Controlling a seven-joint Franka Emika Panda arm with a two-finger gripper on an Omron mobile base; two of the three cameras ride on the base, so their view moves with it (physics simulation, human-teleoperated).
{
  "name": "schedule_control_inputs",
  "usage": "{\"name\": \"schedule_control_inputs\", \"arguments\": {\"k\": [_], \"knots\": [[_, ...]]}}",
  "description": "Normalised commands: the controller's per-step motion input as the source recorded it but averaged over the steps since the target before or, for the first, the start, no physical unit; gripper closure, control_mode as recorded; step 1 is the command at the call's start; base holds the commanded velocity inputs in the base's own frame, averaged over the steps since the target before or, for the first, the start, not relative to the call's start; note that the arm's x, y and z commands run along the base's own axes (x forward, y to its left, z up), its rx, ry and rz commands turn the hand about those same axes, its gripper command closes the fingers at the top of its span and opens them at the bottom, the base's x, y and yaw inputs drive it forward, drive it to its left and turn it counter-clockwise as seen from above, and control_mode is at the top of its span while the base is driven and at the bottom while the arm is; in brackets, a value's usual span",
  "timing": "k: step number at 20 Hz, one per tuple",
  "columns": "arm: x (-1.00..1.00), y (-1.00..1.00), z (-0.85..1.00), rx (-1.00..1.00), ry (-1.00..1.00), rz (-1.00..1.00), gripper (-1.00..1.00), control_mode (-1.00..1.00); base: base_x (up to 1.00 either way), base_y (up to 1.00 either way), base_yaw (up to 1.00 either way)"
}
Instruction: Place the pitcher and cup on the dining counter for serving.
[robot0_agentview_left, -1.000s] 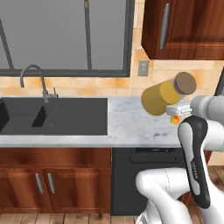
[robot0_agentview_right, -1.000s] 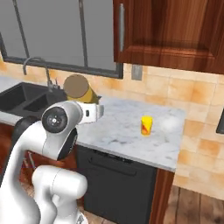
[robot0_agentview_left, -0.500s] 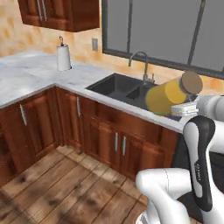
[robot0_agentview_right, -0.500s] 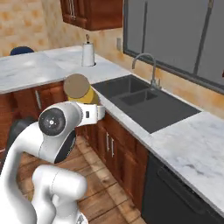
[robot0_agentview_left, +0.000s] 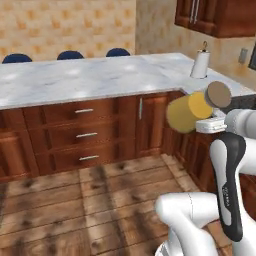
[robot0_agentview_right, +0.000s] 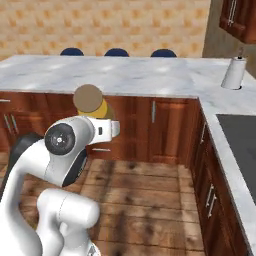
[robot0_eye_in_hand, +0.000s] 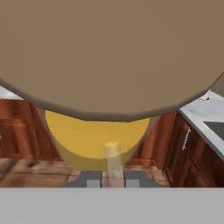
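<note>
The pitcher (robot0_agentview_left: 187, 112) is carried in the air, tipped on its side, its round brown lid (robot0_agentview_left: 218, 94) toward the arm and the orange-yellow liquid inside. My gripper (robot0_agentview_left: 210, 122) is shut on the pitcher's handle. From the right base view the pitcher (robot0_agentview_right: 102, 110) sits just above the wrist. In the hand view its lid (robot0_eye_in_hand: 109, 57) covers the upper part, the yellow body (robot0_eye_in_hand: 96, 135) lies below it, and my gripper (robot0_eye_in_hand: 113, 179) clamps the pale handle. The dining counter (robot0_agentview_left: 75, 77) stretches ahead with its marble top (robot0_agentview_right: 125, 75). The cup is out of view.
Blue chairs (robot0_agentview_left: 70, 55) stand behind the dining counter. A paper towel roll (robot0_agentview_right: 233, 72) stands at the counter's right corner, and a black sink (robot0_agentview_right: 240, 130) lies along the right side. Wood drawers (robot0_agentview_left: 85, 135) face an open wooden floor (robot0_agentview_right: 150, 200).
The whole picture has swung from the sink counter to the dining counter, so the base has turned. The pitcher stays held in the same pose.
</note>
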Motion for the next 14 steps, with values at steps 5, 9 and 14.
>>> {"name": "schedule_control_inputs", "arguments": {"k": [5, 9, 14], "knots": [[0.00, 0.00, 0.00, 0.00, 0.00, 0.00, 1.00, 1.00, 0.16, 0.17, 0.92], [0.00, 0.00, 0.00, 0.00, 0.00, 0.00, 1.00, 1.00, 1.00, 0.00, 0.29], [0.00, 0.00, 0.00, 0.00, 0.00, 0.00, 1.00, 1.00, 1.00, -0.01, 0.01]]}}
